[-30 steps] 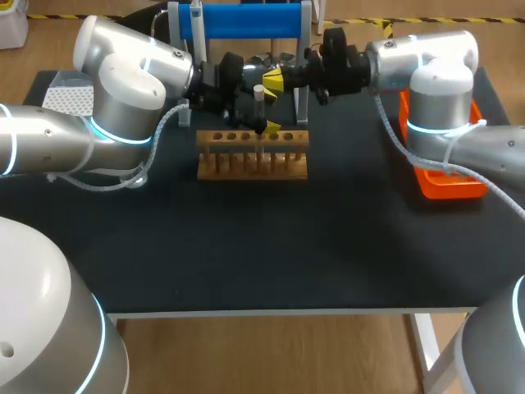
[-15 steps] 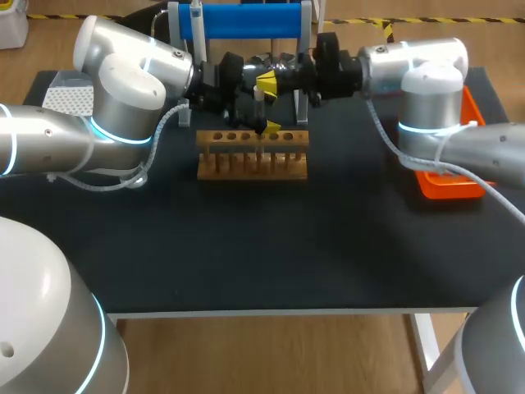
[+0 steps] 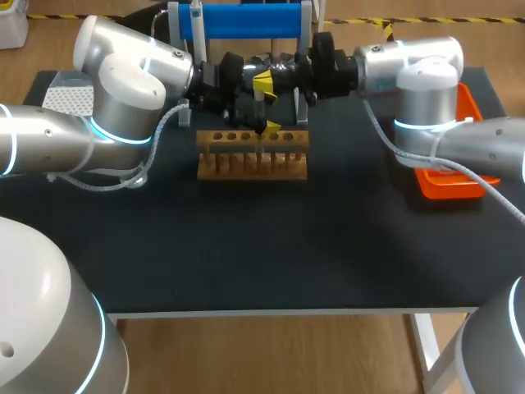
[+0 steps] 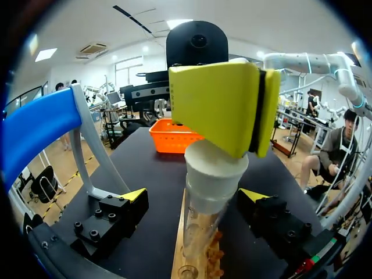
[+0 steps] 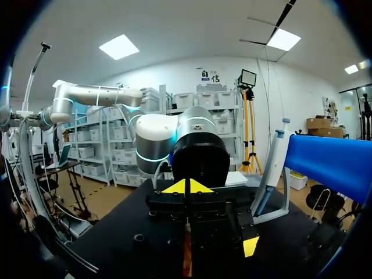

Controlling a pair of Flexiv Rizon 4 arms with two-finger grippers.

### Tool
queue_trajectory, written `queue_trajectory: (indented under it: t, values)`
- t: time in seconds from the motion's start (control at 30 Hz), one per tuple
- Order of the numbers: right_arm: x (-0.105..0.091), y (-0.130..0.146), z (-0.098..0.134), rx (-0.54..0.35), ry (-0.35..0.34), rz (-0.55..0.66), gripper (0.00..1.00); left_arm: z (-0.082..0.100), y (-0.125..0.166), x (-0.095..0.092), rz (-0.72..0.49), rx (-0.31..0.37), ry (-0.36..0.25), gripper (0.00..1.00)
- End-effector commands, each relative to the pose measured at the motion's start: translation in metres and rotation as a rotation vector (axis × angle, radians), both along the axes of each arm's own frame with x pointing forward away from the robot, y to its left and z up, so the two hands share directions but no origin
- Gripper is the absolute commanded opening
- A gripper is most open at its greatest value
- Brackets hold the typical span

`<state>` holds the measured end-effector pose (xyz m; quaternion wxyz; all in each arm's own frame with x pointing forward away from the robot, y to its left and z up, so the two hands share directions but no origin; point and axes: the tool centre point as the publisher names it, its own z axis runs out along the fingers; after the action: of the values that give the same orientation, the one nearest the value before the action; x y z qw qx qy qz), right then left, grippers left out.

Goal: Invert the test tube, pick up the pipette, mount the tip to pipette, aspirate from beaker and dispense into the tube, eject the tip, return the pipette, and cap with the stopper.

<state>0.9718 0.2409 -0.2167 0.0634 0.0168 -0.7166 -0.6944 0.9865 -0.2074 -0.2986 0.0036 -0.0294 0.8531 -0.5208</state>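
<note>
on the black table (image 3: 246,246), toward the back, the wooden rack (image 3: 252,164) stands across the middle, a row of holes along its top. the test tube (image 4: 200,232) stands upright in a hole a little right of the rack's middle, its foot down in the wood. a white stopper (image 4: 212,174) sits in its mouth.

the left gripper (image 4: 193,196), on the arm coming in from the left, hangs over the rack at the tube's height. its fingers are spread, one yellow tip on either side of the tube, and a gap shows between each tip and the glass, so it grips nothing.

from the other side the right gripper (image 3: 264,81) reaches in over the top of the tube. its two yellow fingers lie pressed together with only a thin dark seam between them. their tips are against the upper part of the stopper, and the nearer finger covers the stopper's crown.

off to the right, by the table's edge, an orange basket (image 3: 447,187) lies partly behind the right arm. at the far left corner is a white tip box (image 3: 67,98) with a dotted top. farthest back stands the blue stand (image 3: 246,20) — the pipette (image 3: 197,18) hangs at its left end.
</note>
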Motion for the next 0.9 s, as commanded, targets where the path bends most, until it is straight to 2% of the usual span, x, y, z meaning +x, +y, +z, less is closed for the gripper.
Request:
queue_trajectory:
  t: [0.03, 0.63, 0.9]
  values:
    - [0.004, 0.002, -0.001, 0.0, 0.002, 0.002, 0.0, 0.0, 0.0, 0.002, -0.003, 0.001, 0.002, 1.0]
    - [0.004, 0.003, -0.014, -0.002, 0.031, -0.006, 0.0, 0.0, 0.0, 0.002, -0.003, 0.001, 0.002, 1.0]
    - [0.006, -0.001, 0.006, 0.028, 0.004, -0.01, 0.0, 0.0, 0.0, 0.002, -0.003, 0.001, 0.002, 1.0]
